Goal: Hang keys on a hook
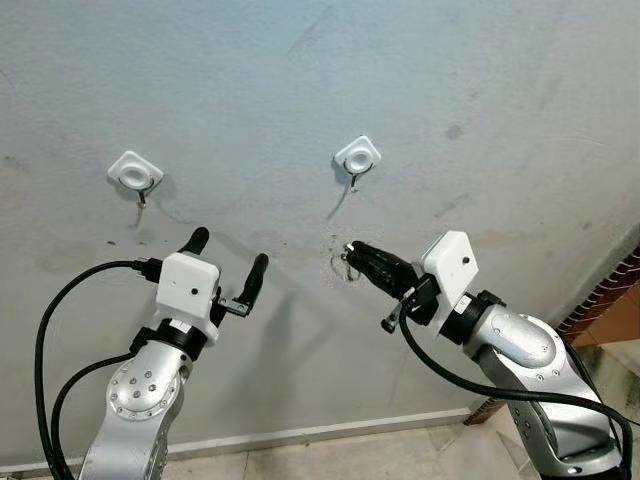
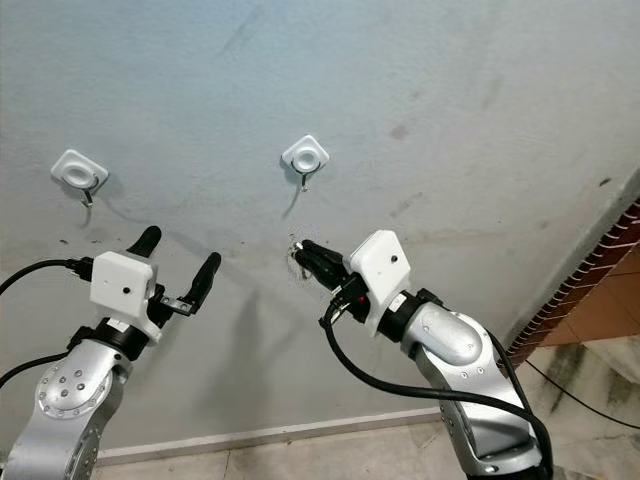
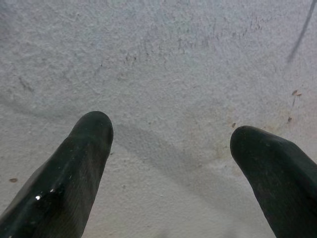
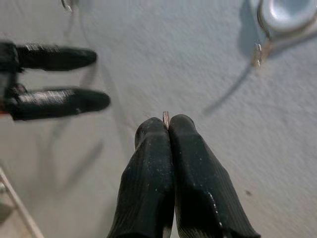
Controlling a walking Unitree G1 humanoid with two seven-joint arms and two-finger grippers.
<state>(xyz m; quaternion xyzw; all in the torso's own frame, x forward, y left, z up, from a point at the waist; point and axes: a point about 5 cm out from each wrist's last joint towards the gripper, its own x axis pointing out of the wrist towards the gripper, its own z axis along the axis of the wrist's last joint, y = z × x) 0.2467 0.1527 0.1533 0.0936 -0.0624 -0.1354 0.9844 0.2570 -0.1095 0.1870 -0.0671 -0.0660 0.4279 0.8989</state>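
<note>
- The right tool (image 1: pixel 352 253) is closed, its two black fingers pinched together, with a sliver of metal poking out between the tips in the right wrist view; I take that for the keys (image 4: pixel 166 118), or their ring.
- The keys are not yet hung. They sit close to the wall (image 1: pixel 480 90), below and just beside the right hook (image 1: pixel 356 160), apart from it.
- What is left, as I judge it: lift the ring up over the hook's bent wire, settle it, then let go.
- The left tool (image 1: pixel 228 267) is open and holds nothing, its fingers spread and pointing at bare wall below the left hook (image 1: pixel 135 175).
- Both hooks are white stick-on pads with a small metal hook hanging under each; neither carries anything.
- The wall is pale grey plaster, scuffed and stained, with a small chipped patch near the right tool's tips.
- A white skirting (image 1: pixel 330 430) runs along the bottom; brick (image 1: pixel 600 300) shows at the far right corner.
</note>
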